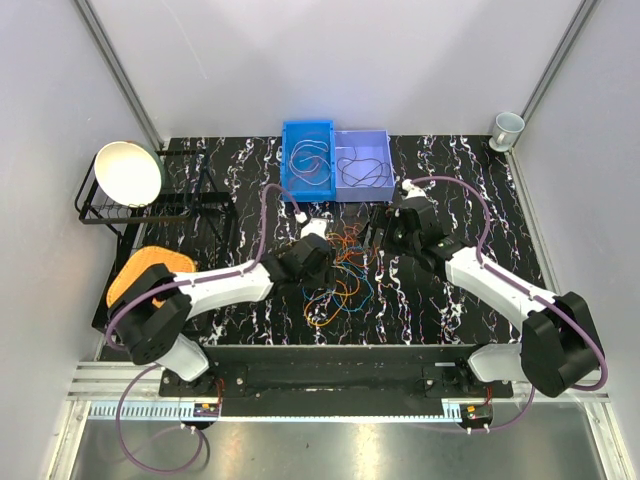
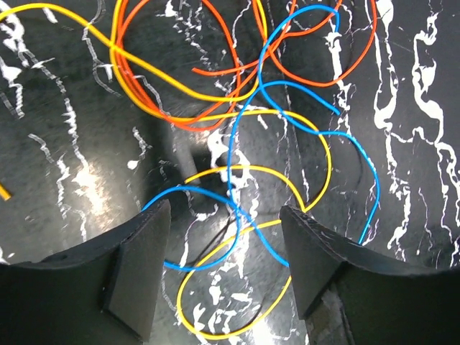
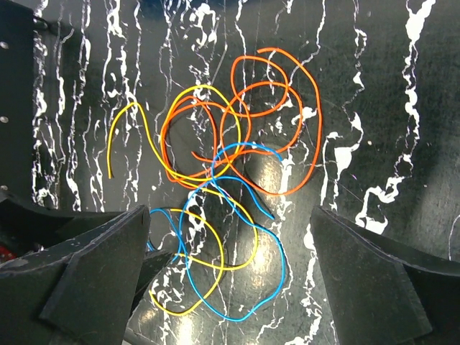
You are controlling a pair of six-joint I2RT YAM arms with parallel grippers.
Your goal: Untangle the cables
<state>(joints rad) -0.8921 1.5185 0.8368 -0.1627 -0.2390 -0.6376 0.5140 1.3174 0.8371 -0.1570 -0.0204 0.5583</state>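
Observation:
A loose tangle of thin cables (image 1: 343, 272) lies on the black marbled table between the two arms. My left gripper (image 1: 322, 288) hangs low over its near-left side. In the left wrist view the gripper (image 2: 224, 215) stands open, with a blue loop (image 2: 193, 267) and a yellow loop (image 2: 215, 336) lying between its fingers, untouched by the pads. Orange cables (image 2: 215, 73) lie farther out. My right gripper (image 1: 381, 240) is over the tangle's right edge. It (image 3: 230, 215) is wide open and higher up, over blue (image 3: 280, 273), yellow (image 3: 255, 237) and orange cables (image 3: 317, 129).
At the back stand a blue bin (image 1: 286, 160) and a lavender bin (image 1: 389, 160), each holding sorted cables. A black wire rack with a white bowl (image 1: 128, 172) and an orange cloth (image 1: 150, 265) are at the left. A cup (image 1: 507, 128) sits at the back right corner.

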